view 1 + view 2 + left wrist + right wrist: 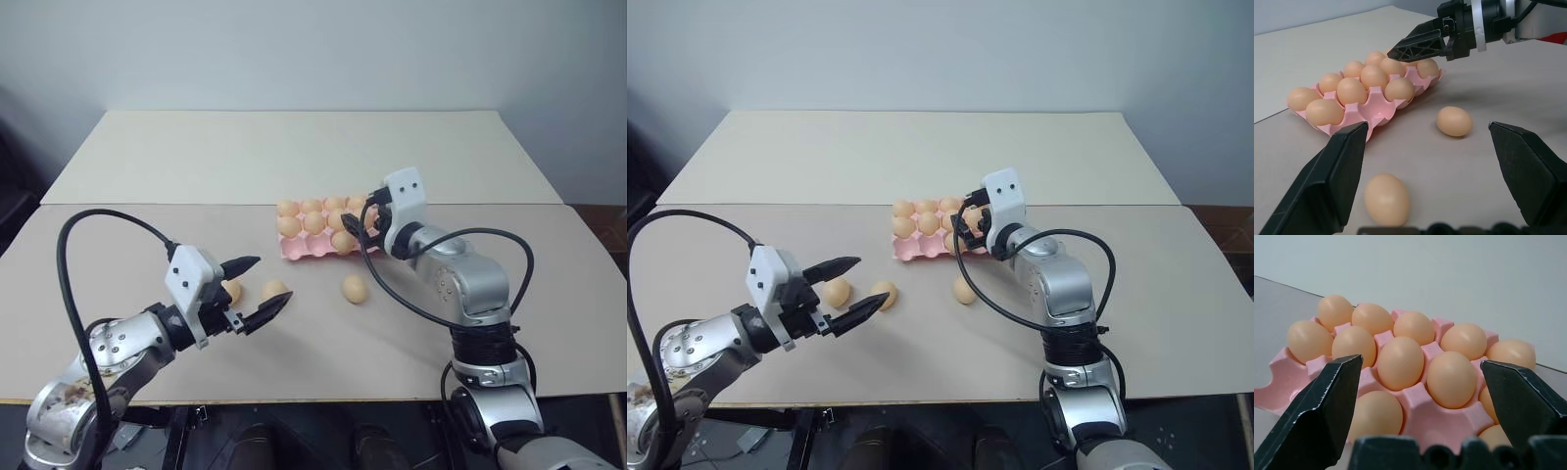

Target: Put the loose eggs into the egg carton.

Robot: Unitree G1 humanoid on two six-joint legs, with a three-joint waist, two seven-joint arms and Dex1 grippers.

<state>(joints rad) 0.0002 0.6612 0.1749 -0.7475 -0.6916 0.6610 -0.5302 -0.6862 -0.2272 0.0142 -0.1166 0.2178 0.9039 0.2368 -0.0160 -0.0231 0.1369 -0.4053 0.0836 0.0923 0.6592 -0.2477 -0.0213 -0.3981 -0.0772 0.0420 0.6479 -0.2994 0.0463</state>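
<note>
On the beige surface (294, 157), head views: pink egg carton (294, 251) sits near the middle, its far cups filled with eggs. Three loose eggs lie on the surface nearer the robot: one (355, 289) just in front of the carton's right end, one (274, 291) further left, one (232, 290) partly hidden behind the left hand (257, 289). Left hand is released, fingers spread wide, holding nothing, hovering just beside the two left eggs. Right hand (364, 223) is over the right end of the carton; its finger spacing is hard to read from this angle. No brand, label or writing readable on carton, eggs or arms.

Left wrist view: own fingers (1327, 181) stand wide apart with nothing between them. Two loose eggs show, one close (1387, 199), one midway (1454, 121). Carton (1378, 112) seen side-on, with empty cups along the near row, which the head views show less clearly. Right hand's black fingers (1418, 44) reach above the carton's far end.

Right wrist view: fingers (1322, 406) wide apart, released, nothing gripped. Carton (1422, 416) directly ahead and close; eggs sit row behind row, and an empty cup (1273, 382) shows at one end.
</note>
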